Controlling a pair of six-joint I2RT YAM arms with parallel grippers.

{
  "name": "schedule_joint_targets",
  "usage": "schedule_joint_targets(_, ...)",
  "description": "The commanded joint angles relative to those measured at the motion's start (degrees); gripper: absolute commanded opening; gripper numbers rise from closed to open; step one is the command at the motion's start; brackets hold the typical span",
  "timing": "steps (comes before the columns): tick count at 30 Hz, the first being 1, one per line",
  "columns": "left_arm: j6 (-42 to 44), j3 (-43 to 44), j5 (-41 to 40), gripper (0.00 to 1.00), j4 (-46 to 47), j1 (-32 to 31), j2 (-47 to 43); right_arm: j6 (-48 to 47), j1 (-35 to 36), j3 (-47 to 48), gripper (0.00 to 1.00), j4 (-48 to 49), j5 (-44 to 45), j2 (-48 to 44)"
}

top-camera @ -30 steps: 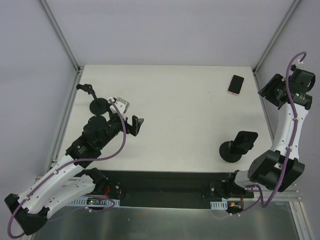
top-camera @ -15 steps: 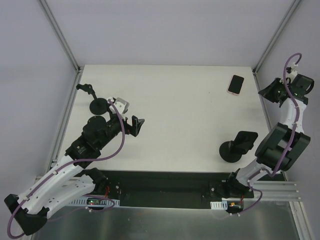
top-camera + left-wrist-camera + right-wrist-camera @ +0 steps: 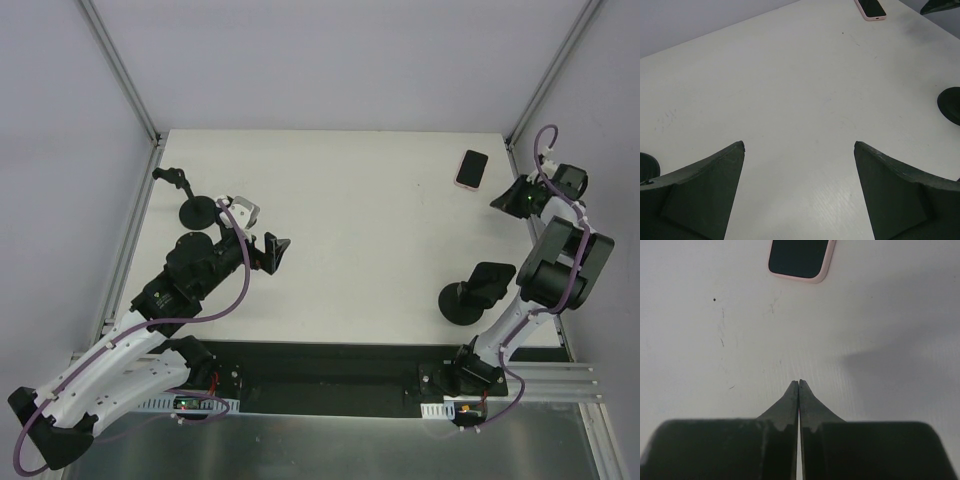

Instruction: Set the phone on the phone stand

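Note:
A phone (image 3: 472,168) with a dark screen and pink case lies flat at the back right of the white table; it shows in the right wrist view (image 3: 800,257) and in the left wrist view (image 3: 870,8). A black phone stand (image 3: 477,291) with a round base stands at the front right; its base edge shows in the left wrist view (image 3: 950,105). My right gripper (image 3: 499,202) is shut and empty, low over the table a short way right of and nearer than the phone (image 3: 799,382). My left gripper (image 3: 272,251) is open and empty at the left middle (image 3: 799,145).
A second black stand (image 3: 196,211) with a thin jointed arm (image 3: 172,176) stands at the left, just behind my left gripper. The table's right edge (image 3: 530,225) and the frame post (image 3: 515,140) are close to my right gripper.
My right arm has folded down and inward, bringing its gripper from above the right table edge to low over the table near the phone. The left arm has hardly moved.

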Motion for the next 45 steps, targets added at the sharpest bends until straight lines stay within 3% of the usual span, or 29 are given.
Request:
schedule_joint_targets(1, 0.1, 1.9, -0.9, 0.89, 0.7, -0.5, -0.6, -4.3, 2.6, 4.8, 0.0, 0.8, 1.0, 3.3)
schedule_joint_targets(7, 0.1, 1.9, -1.0, 0.89, 0.7, -0.5, 0.0, -2.7, 3.8, 10.7, 0.0, -1.6, 6.4, 6.8)
schedule_joint_targets(22, 0.1, 1.9, -0.8, 0.89, 0.7, -0.5, 0.7, -0.2, 3.1, 20.1, 0.0, -9.2, 5.6, 13.1)
schedule_joint_targets(27, 0.1, 1.9, 0.4, 0.9, 0.6, -0.5, 2.5, 3.6, 3.2, 20.0, 0.0, -9.2, 7.9, 10.6)
schedule_joint_targets(32, -4.2, 3.6, 5.3, 0.9, 0.6, -0.5, 8.4, 3.2, 4.5, 23.8, 0.02, -15.6, 12.8, 8.6)
schedule_joint_targets(39, -13.8, 12.4, 19.4, 0.9, 0.0, -0.5, 19.4, 6.9, 5.2, 22.9, 0.09, -20.5, 19.3, 1.8)
schedule_joint_targets(42, -19.3, 17.6, 22.0, 0.9, 0.1, -0.5, 27.0, 9.6, 5.2, 22.9, 0.17, -23.3, 19.3, -0.5)
schedule_joint_targets(43, -20.0, 19.4, 23.1, 0.89, 0.1, -0.5, 31.9, 10.1, 5.2, 23.2, 0.25, -25.3, 18.9, -0.9)
schedule_joint_targets(45, -22.4, 24.2, 24.8, 0.89, 0.2, -0.6, 36.9, 12.5, 5.2, 24.7, 0.31, -28.1, 19.2, -1.4)
